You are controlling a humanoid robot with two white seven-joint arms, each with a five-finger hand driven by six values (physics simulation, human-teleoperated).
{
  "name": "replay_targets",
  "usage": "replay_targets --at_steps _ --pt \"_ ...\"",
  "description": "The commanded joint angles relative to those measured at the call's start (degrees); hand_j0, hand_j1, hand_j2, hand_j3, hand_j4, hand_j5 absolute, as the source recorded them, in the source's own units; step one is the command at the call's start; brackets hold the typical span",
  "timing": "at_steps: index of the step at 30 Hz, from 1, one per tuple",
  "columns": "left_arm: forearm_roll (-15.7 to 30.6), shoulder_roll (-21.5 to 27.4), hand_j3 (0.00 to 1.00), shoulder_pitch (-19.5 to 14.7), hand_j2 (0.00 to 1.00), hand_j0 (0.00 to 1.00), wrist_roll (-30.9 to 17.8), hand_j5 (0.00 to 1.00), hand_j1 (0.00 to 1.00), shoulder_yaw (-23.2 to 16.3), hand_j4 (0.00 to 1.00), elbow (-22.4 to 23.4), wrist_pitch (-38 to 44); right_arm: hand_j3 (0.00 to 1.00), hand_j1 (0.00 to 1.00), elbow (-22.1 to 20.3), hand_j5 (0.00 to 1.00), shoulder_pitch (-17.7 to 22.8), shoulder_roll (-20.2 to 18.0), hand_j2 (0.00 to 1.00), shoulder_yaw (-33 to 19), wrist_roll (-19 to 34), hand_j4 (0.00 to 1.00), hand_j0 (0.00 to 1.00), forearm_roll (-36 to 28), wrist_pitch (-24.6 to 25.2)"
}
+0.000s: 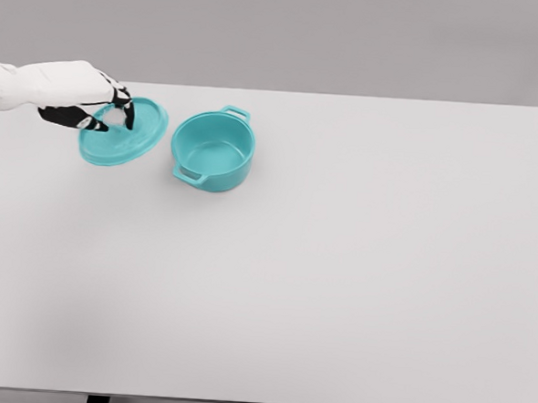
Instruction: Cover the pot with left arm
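The left robot hand (110, 110) pinches the knob of the teal lid (123, 132) — it hangs tilted just beside the open pot (213, 150) on the desk (357, 262), probably ready to cover it.

The pot (214, 151) stands on the table (337, 279) in its far left part, open at the top, with one handle toward the far side and the other toward the near side. The lid (124, 132) is just to the left of the pot, near it but apart from it, and sits tilted rather than flat. The left hand (83, 99) reaches in from the left edge and lies over the lid's far left part, its fingertips (119, 112) down at the lid's middle.
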Motion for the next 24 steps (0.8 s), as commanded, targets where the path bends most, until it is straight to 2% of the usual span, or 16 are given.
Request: replay_targets --at_steps 1,14,24 --pt "0.1 -0.1 0.49 0.0 0.49 0.49 0.0 0.49 0.49 0.1 0.49 -0.9 0.1 1.0 1.0 -0.1 1.0 0.0 0.0 1.0 0.0 0.1 1.0 1.0 0.0 0.0" --pt "-3.6 -2.0 0.49 -0.6 0.49 0.49 1.0 0.49 0.49 0.1 0.49 -4.5 0.1 1.0 1.0 0.0 1.0 0.0 0.0 1.0 0.0 0.0 1.0 1.0 0.0 0.0" --pt "-8.4 -3.6 0.49 -1.2 0.49 0.49 0.7 0.49 0.49 0.1 0.49 -4.5 0.1 1.0 1.0 0.0 1.0 0.0 0.0 1.0 0.0 0.1 1.0 1.0 0.0 0.0"
